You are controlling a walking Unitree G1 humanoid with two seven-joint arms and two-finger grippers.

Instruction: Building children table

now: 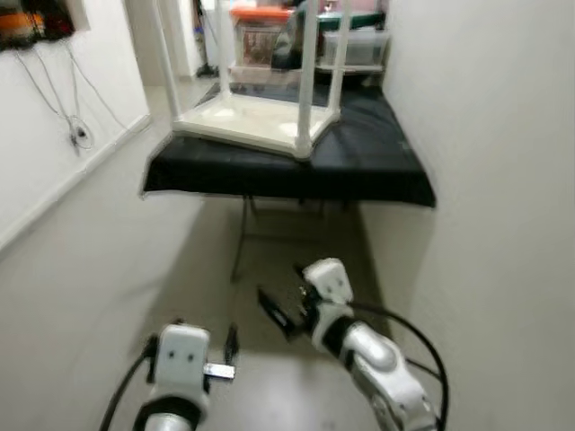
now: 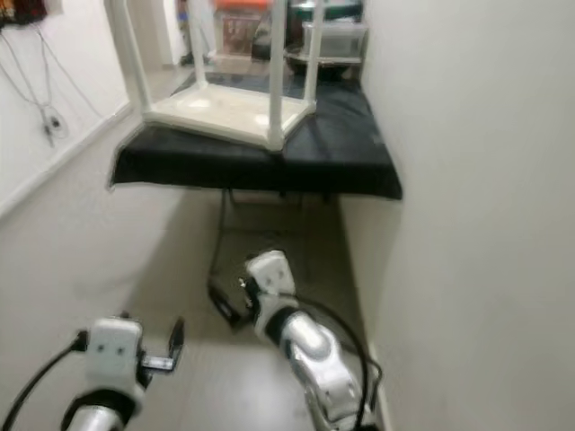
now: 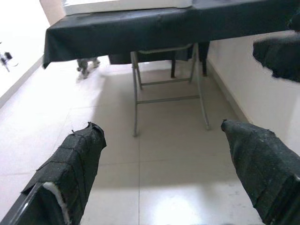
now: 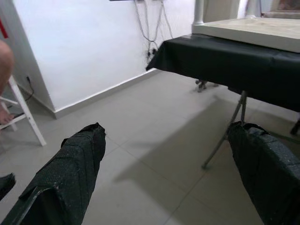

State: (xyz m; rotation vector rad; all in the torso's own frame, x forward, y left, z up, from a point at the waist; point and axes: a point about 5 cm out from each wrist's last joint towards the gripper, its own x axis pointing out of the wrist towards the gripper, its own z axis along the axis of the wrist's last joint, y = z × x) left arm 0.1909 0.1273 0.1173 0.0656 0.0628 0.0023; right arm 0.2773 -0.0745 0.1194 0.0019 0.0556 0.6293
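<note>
A white children's table (image 1: 252, 121) lies upside down on a folding table under a black cloth (image 1: 359, 166), its legs (image 1: 308, 76) pointing up. Both arms are held low over the tiled floor, well short of that table. My left gripper (image 1: 229, 353) is open, and its wrist view has the two black fingers (image 3: 70, 173) spread wide with only floor between them. My right gripper (image 1: 286, 301) is open too, a little further forward and turned to the left. Its fingers (image 4: 70, 173) are wide apart and hold nothing.
The metal folding legs (image 3: 136, 101) stand under the cloth. A plain wall (image 1: 503, 180) runs close along the right; the left wall carries hanging cables (image 1: 76, 126). Storage boxes (image 1: 260, 40) stand behind the table. A person's leg (image 4: 4, 61) and a white stool leg (image 4: 26, 112) are off to one side.
</note>
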